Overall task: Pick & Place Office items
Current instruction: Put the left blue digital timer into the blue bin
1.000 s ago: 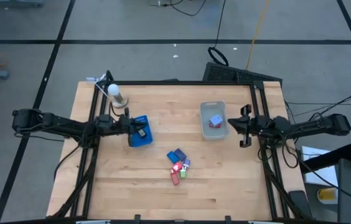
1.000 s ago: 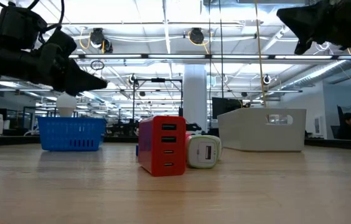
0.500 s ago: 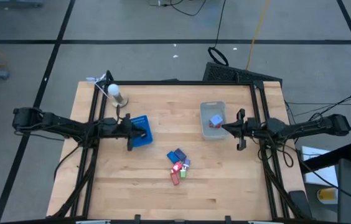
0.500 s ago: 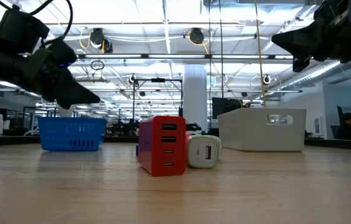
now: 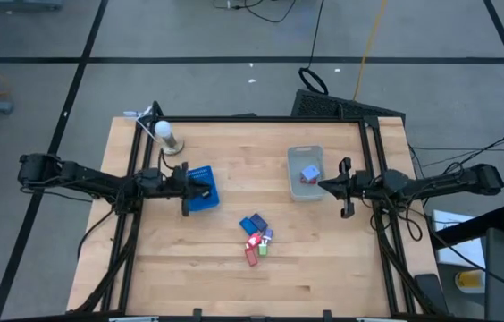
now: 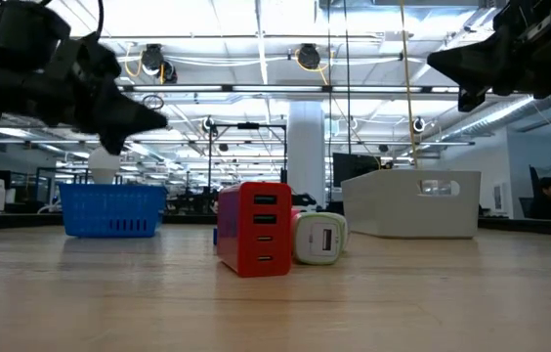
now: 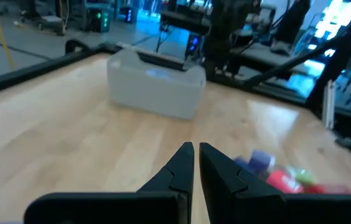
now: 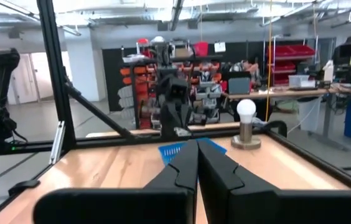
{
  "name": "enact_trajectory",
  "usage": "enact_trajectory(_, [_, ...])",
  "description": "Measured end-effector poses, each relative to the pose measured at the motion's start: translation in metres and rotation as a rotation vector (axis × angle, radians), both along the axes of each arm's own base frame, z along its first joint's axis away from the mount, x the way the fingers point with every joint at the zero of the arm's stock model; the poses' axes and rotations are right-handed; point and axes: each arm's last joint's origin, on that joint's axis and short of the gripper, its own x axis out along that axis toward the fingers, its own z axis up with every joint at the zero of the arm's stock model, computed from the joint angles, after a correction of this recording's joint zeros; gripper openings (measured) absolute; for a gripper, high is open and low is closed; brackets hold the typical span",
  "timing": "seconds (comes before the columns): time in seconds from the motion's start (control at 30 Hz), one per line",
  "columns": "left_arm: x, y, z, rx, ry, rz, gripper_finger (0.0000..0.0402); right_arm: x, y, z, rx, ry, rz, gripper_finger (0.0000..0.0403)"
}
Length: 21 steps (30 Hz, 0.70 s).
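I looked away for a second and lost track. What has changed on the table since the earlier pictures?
The left end effector, shut and empty, shifted slightly but is still over the blue tray. The right end effector, also shut, dropped slightly beside the clear bin. The pile of office items, the tray and the bin stayed put.

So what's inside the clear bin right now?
In the high view the clear bin holds a blue-and-white piece lying on something red. The low view shows only its frosted wall, so anything beneath those two is hidden.
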Motion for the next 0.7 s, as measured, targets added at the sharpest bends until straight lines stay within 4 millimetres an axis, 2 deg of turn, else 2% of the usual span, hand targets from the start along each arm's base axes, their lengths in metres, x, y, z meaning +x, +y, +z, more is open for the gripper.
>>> enact_trajectory(0.13, [0.015, -0.006, 0.021, 0.010, -0.005, -0.059, 0.0026, 0.000, 0.000, -0.001, -0.002, 0.005, -0.001, 0.0004])
enact_trajectory(0.23, [0.031, -0.014, 0.041, 0.027, 0.082, -0.106, 0.0026, 0.000, 0.000, -0.001, 0.004, 0.006, -0.001, 0.0004])
enact_trajectory(0.43, [0.051, -0.034, 0.086, 0.028, 0.264, -0.094, 0.0026, 0.001, 0.000, -0.001, 0.019, 0.007, -0.001, 0.0004])
enact_trajectory(0.6, [0.061, -0.054, 0.107, 0.010, 0.279, -0.107, 0.0026, 0.001, 0.000, -0.001, 0.023, 0.011, -0.001, 0.0004])
enact_trajectory(0.7, [0.071, -0.064, 0.106, 0.012, 0.325, -0.100, 0.0026, 0.001, 0.000, -0.002, 0.037, 0.013, 0.002, 0.0004])
